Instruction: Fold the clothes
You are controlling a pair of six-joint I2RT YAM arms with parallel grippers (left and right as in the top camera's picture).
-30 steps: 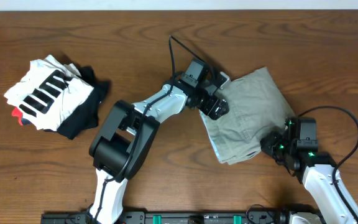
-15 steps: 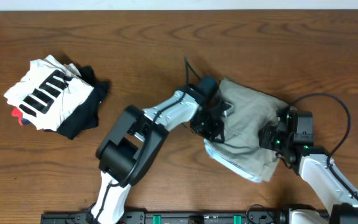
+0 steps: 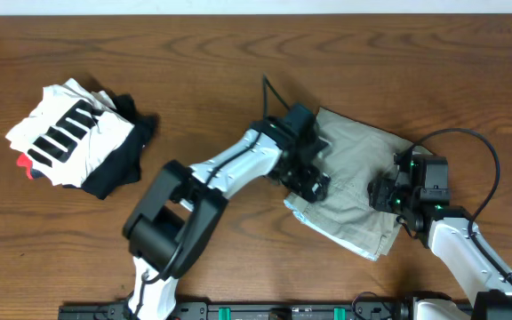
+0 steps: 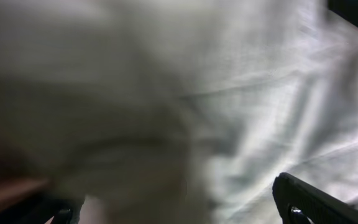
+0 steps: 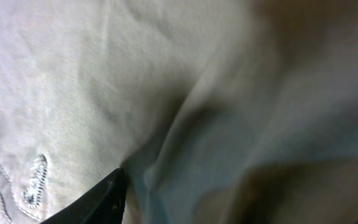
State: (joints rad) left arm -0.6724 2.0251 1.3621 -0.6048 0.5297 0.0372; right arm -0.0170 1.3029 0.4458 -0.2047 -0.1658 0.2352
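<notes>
Shorts (image 3: 356,173) lie on the table (image 3: 238,53) right of centre, creased and partly folded, with pale lining showing along the near edge. My left gripper (image 3: 309,178) sits on their left edge. In the left wrist view, blurred cloth (image 4: 229,93) fills the frame and my fingertips (image 4: 319,199) stand far apart at the bottom corners, so those jaws are wide. My right gripper (image 3: 382,194) rests at the right side of the shorts. Its camera shows only khaki fabric (image 5: 135,74), a stitched buttonhole (image 5: 36,180) and one dark fingertip (image 5: 101,196), so I cannot tell how those jaws stand. Well apart, at the table's left, a white striped garment (image 3: 65,129) lies on a black garment (image 3: 123,164).
</notes>
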